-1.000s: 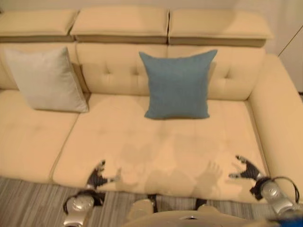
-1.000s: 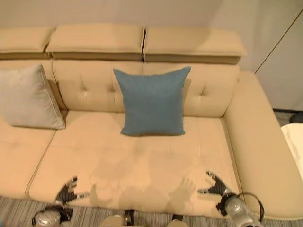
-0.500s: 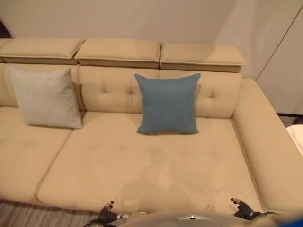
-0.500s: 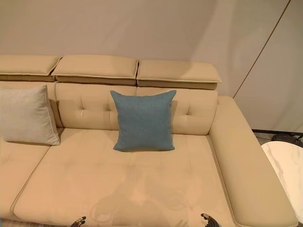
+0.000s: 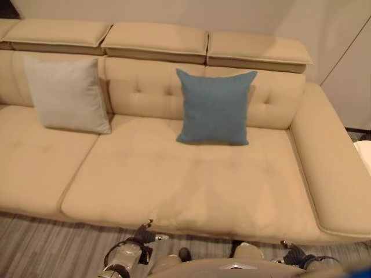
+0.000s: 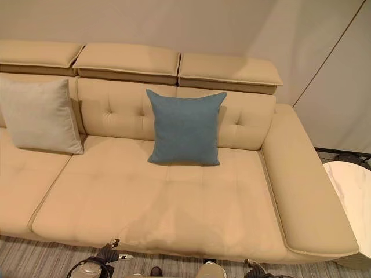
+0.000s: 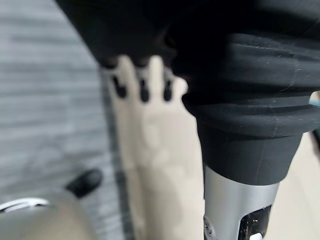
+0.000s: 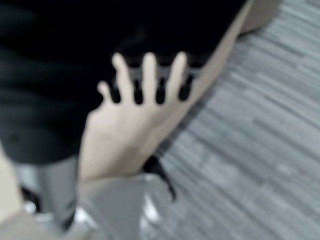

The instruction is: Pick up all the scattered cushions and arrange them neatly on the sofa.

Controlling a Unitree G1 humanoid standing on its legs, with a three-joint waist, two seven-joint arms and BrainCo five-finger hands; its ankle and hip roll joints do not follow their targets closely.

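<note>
A blue cushion (image 5: 214, 108) stands upright against the backrest in the middle of the beige sofa (image 5: 185, 179). A pale grey cushion (image 5: 67, 95) leans against the backrest further left. Both my hands hang low in front of the sofa's front edge, over the floor. My left hand (image 5: 145, 233) is open and holds nothing; its dark fingertips (image 7: 143, 91) show straight in the left wrist view. My right hand (image 5: 293, 253) is open too, with its fingers (image 8: 160, 92) spread and nothing in them. Both hands are well apart from the cushions.
The sofa's wide armrest (image 5: 330, 168) closes off the right side. A white round table (image 6: 351, 191) stands to the right of it. Grey striped flooring (image 5: 35, 243) runs along the sofa's front. A wall rises behind the headrests.
The camera has shifted. Both hands have drawn back from over the seat's front edge to in front of it, only slightly lower. The two cushions have kept their places.
</note>
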